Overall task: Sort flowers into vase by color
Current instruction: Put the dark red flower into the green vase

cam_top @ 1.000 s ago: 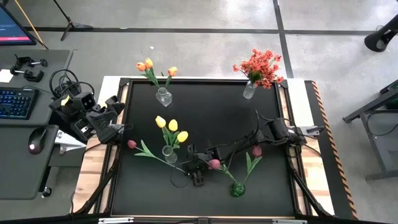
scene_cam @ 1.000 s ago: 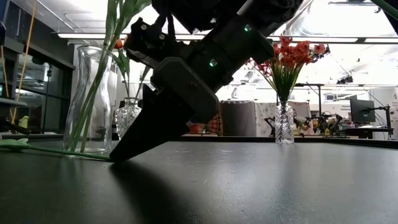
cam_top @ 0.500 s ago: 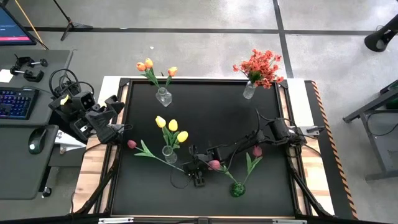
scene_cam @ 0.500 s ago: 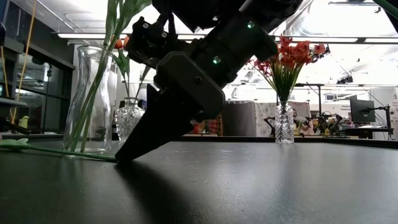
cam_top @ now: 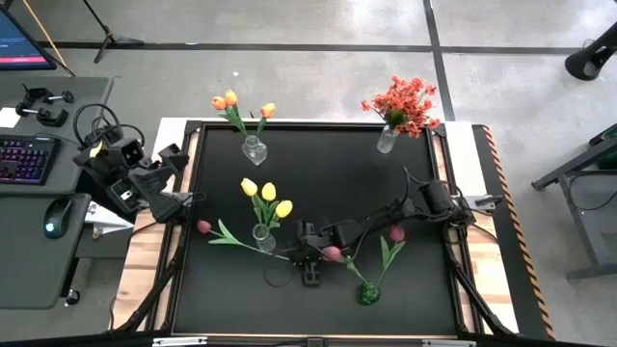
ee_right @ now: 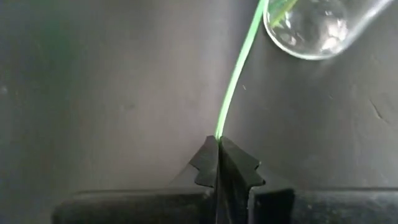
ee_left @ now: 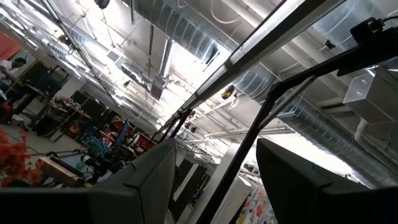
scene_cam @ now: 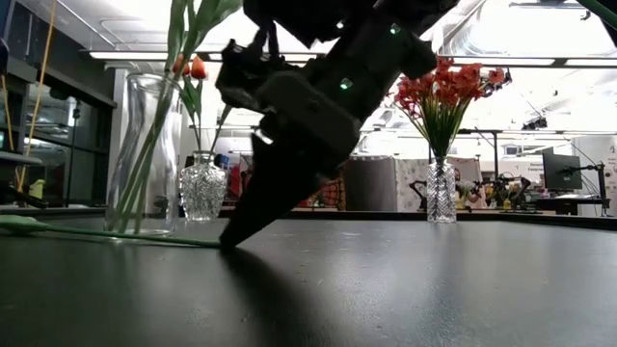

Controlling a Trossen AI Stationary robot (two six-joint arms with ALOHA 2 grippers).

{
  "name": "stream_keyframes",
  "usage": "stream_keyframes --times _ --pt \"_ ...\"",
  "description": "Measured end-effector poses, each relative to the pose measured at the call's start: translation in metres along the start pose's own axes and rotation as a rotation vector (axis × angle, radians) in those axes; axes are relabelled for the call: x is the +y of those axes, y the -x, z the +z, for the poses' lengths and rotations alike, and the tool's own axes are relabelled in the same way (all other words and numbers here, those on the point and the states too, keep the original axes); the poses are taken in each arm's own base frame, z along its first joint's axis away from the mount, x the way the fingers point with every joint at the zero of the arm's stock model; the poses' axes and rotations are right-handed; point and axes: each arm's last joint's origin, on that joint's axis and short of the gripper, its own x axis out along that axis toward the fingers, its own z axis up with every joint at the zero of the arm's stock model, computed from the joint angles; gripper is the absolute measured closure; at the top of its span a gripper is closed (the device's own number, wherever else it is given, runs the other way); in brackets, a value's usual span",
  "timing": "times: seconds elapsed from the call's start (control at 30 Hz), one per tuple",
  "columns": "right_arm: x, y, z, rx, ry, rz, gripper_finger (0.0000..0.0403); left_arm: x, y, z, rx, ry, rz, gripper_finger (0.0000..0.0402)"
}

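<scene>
A dark pink tulip (cam_top: 204,226) lies on the black table, its thin green stem (cam_top: 253,244) running right to my right gripper (cam_top: 292,254), which is shut on the stem's end. In the low view the gripper's tips (scene_cam: 231,236) sit at table level. Yellow tulips stand in a glass vase (cam_top: 262,237) just beyond the stem. Orange tulips (cam_top: 231,100) and a red-orange spray (cam_top: 405,104) stand in vases at the back. Two pink tulips (cam_top: 332,253) rise from a green vase (cam_top: 367,293). My left gripper (ee_left: 214,186) waits open at the table's left edge, pointing up. My right gripper pinches the bare free end of the pink tulip's stem (ee_right: 219,133) between the very tips of its two fingers (ee_right: 233,163). The fingers slant down from the table's right, in line with the stem. The stem runs away from the tips and lies along the table.
The yellow tulips' glass vase (ee_right: 311,25) stands close beside the held stem. The green vase and its pink tulips stand just right of my right gripper, under its arm. Open black table lies in the middle and at the near left.
My right gripper has closed its fingers on the stem's end. It has tipped steeper and rolled a little, and its tips have shifted slightly toward the table's right along the stem. The flower still lies on the table.
</scene>
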Motion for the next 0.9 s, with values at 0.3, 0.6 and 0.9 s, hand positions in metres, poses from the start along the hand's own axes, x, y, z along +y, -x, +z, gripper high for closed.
stream_keyframes --times 0.3,0.6,0.9 --pt "-0.002 0.031 0.014 -0.006 0.029 0.169 0.0402 0.005 0.006 0.013 -0.037 -0.035 0.001 0.0193" --pt "0.002 0.036 0.030 -0.143 0.002 0.164 0.0401 0.006 0.007 0.014 -0.033 -0.058 0.002 0.0193" --pt "0.002 0.012 0.021 -0.144 0.052 0.115 0.0259 0.006 0.007 0.014 -0.033 -0.051 0.002 0.0193"
